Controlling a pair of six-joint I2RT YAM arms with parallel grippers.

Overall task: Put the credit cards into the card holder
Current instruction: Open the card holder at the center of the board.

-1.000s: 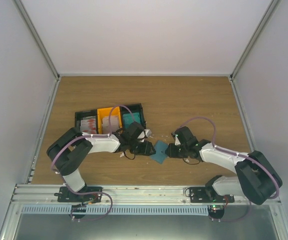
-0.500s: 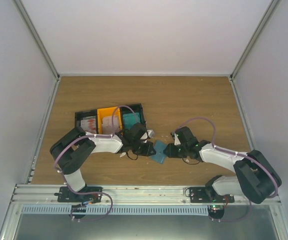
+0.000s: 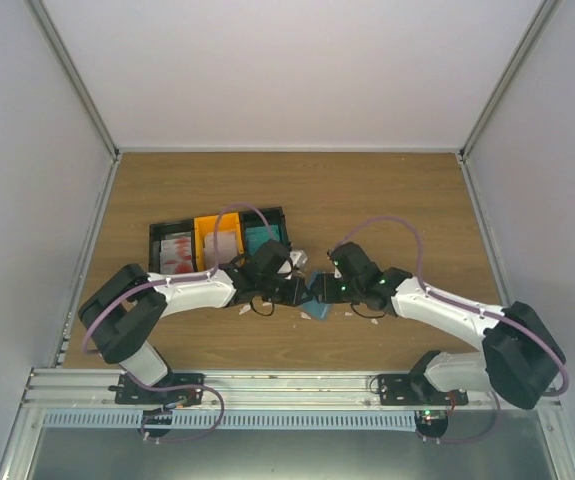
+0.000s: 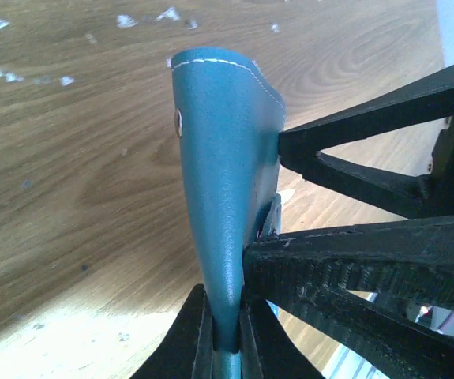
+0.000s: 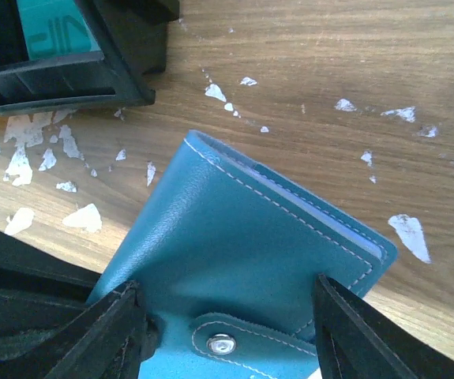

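Note:
The slate-blue card holder (image 4: 227,150) stands on edge just above the wood, and my left gripper (image 4: 225,304) is shut on its lower edge. From the other side my right gripper (image 5: 227,284) is open, with both fingers at the same face of the card holder (image 5: 242,237); its snap tab (image 5: 223,343) faces the camera. From above, the left gripper (image 3: 299,292) and right gripper (image 3: 325,290) meet over the card holder (image 3: 317,308) at the table's middle. Credit cards sit in stacks in the bin: white with red marks (image 3: 175,250), whitish (image 3: 219,243) and teal (image 3: 260,237).
The black-and-orange three-compartment bin (image 3: 217,214) stands just behind the left gripper, its corner (image 5: 124,87) close to the holder. Small white scraps (image 5: 84,217) litter the wood around both grippers. Grey walls enclose the table on three sides.
My left gripper has shut on the card holder. My right gripper has opened wide and moved left and farther from the arm bases over the holder, which now stands on edge.

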